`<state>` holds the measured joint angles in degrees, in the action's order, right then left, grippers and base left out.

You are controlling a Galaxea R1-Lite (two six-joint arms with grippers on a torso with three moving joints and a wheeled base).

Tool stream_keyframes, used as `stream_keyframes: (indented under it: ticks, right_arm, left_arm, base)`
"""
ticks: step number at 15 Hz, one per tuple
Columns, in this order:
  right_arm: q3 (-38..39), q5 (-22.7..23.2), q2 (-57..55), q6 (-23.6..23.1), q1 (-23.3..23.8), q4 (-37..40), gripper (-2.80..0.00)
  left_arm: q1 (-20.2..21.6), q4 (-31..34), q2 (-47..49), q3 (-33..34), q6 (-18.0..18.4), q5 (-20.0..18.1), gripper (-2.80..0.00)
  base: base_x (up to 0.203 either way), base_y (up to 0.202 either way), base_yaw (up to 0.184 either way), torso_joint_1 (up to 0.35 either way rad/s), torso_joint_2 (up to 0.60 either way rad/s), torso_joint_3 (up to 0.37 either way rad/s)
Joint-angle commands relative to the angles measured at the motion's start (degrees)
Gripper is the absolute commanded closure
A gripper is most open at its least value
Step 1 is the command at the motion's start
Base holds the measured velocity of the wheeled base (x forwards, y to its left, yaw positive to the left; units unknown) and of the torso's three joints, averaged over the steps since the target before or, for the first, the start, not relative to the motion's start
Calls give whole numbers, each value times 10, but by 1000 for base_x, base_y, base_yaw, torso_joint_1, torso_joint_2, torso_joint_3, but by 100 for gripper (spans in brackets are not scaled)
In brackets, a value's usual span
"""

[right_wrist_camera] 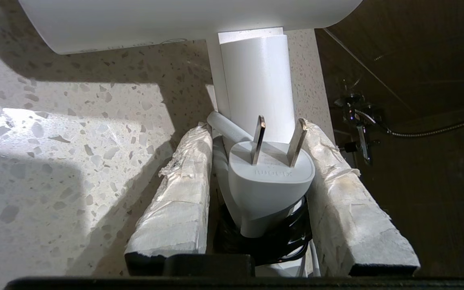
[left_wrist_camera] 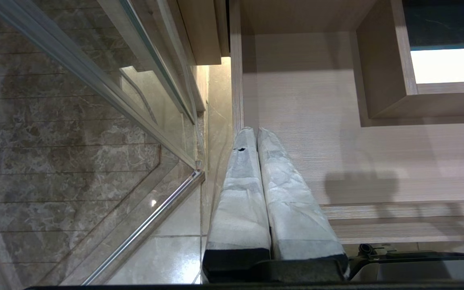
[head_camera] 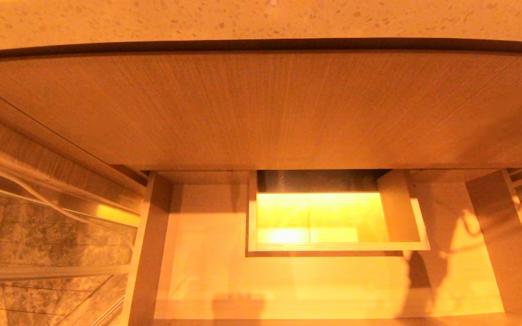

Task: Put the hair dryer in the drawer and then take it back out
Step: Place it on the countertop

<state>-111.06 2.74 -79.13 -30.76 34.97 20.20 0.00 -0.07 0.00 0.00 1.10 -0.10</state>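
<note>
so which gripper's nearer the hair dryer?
Right. The right gripper is shut on the hair dryer handle; the left gripper hangs shut over the drawer.

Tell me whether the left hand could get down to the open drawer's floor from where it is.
Probably yes. The left hand, fingers closed and holding nothing, sits over the open drawer near its side wall. The drawer floor beside it is bare, and the boxed cut-out stands off to the side.

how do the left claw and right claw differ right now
The left claw is shut and empty, its fingers pressed together; the right claw is clamped around the white hair dryer handle, with the plug between its fingers. The left claw hangs by the open drawer; the right claw is over the speckled countertop. Both have pale wrapped fingers.
</note>
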Motion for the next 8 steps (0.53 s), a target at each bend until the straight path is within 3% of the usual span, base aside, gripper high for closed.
stream_keyframes:
  ticks: [1, 8]
  right_arm:
    - [1, 1, 1, -4, 0, 2, 0]
    - [0, 5, 3, -5, -3, -2, 0]
  left_arm:
    - [0, 0, 0, 1, 0, 0, 0]
    - [0, 0, 0, 1, 0, 0, 0]
  base:
    - [0, 0, 0, 0, 0, 0]
    - [0, 0, 0, 0, 0, 0]
